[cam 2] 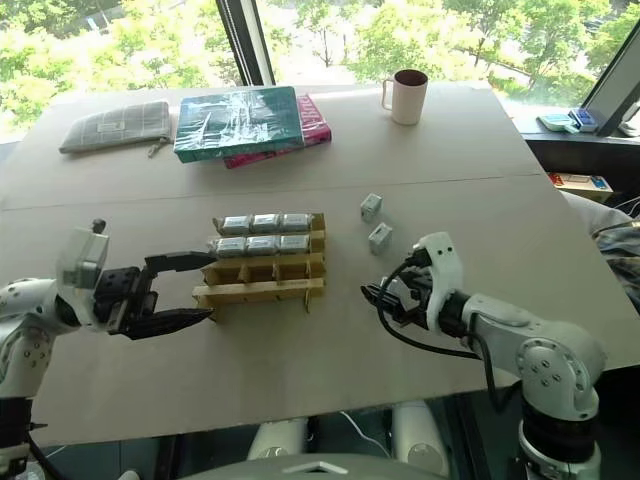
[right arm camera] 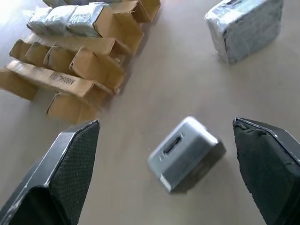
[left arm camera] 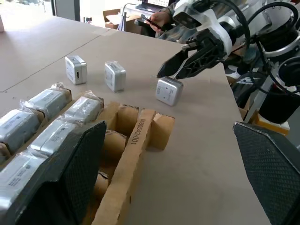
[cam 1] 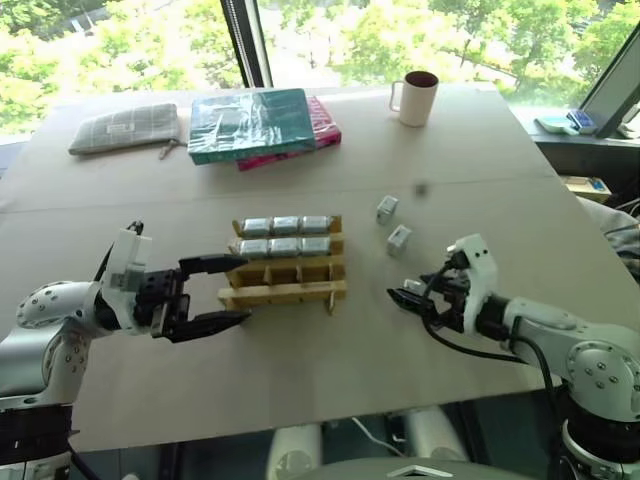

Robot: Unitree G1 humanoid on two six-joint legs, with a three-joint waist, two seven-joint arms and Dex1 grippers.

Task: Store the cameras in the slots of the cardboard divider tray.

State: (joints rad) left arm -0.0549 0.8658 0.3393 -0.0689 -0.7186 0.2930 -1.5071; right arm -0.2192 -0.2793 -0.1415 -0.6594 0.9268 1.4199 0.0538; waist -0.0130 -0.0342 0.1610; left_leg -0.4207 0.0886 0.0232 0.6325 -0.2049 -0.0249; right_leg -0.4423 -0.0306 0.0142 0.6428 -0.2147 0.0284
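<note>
Cardboard divider tray, mid-worktop: six wrapped cameras in its two back rows, front slots empty. Loose cameras lie right of it. Left gripper and right gripper: fingers apart, one loose camera between the right pair, untouched.

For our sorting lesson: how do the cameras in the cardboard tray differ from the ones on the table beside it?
The stored cameras sit in slots of the cardboard divider tray, six in two rows; the loose cameras stand on the table. The stored cameras are lined up side by side; the loose cameras stand apart, turned differently. All are small silver-grey boxes.
</note>
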